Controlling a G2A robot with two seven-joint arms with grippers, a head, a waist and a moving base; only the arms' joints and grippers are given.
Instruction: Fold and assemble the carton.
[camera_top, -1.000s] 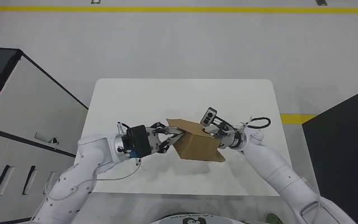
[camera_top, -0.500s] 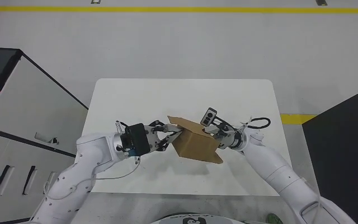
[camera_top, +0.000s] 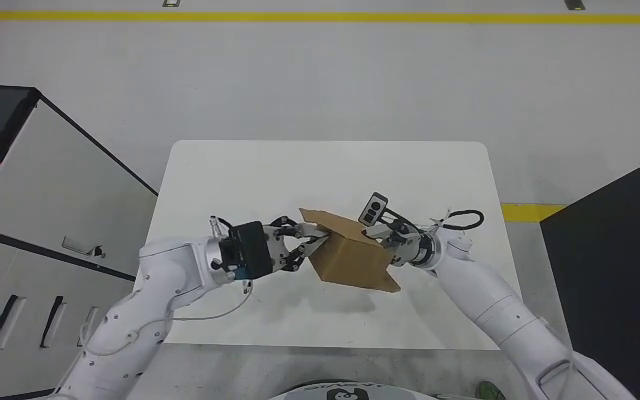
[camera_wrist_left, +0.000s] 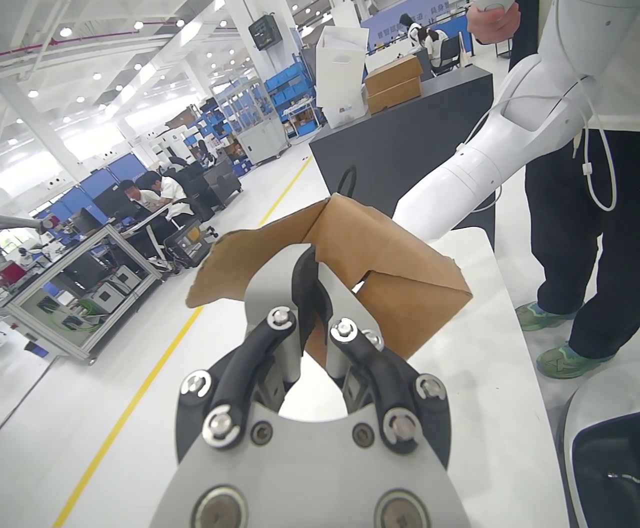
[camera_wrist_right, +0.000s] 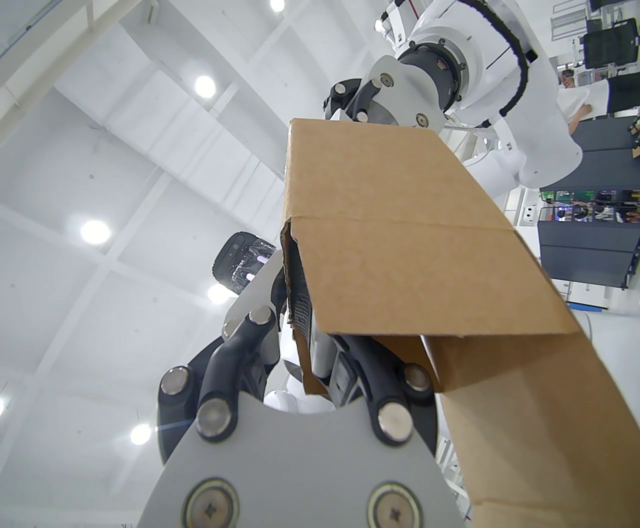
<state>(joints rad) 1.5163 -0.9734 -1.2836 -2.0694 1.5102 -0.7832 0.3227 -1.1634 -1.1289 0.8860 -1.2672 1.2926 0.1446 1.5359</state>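
A brown cardboard carton (camera_top: 350, 256) is held tilted above the middle of the white table (camera_top: 330, 170), between both arms. My left gripper (camera_top: 313, 237) is shut on a flap at the carton's left end; in the left wrist view the gripper (camera_wrist_left: 314, 280) pinches the flap edge of the carton (camera_wrist_left: 380, 260), whose end flaps stand partly folded. My right gripper (camera_top: 378, 240) is shut on the carton's right wall; in the right wrist view the gripper (camera_wrist_right: 300, 310) clamps the wall edge of the carton (camera_wrist_right: 400, 250), and a loose flap hangs open beside it.
A dark cabinet (camera_top: 30, 130) stands left of the table and a dark counter (camera_top: 600, 260) to the right. A person's legs (camera_wrist_left: 575, 250) stand beyond the table's edge in the left wrist view. Bare tabletop lies all around the carton.
The carton has hardly moved between the grippers. Both grippers keep their hold.
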